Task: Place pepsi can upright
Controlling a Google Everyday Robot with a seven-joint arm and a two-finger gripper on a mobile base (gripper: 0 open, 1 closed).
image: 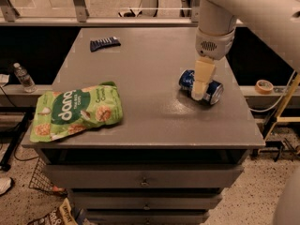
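Note:
The pepsi can (215, 93) is dark blue and lies on its side near the right edge of the grey table (150, 111). One end points to the back left and the other to the front right. My gripper (198, 93) hangs from the white arm and reaches down over the middle of the can. Its cream-coloured tip covers the can's centre, so only the two ends of the can show.
A green snack bag (77, 111) lies flat at the table's front left. A small dark blue wrapper (105, 43) lies at the back left. A water bottle (22, 77) stands on a ledge to the left, and a tape roll (264, 86) lies on the right ledge.

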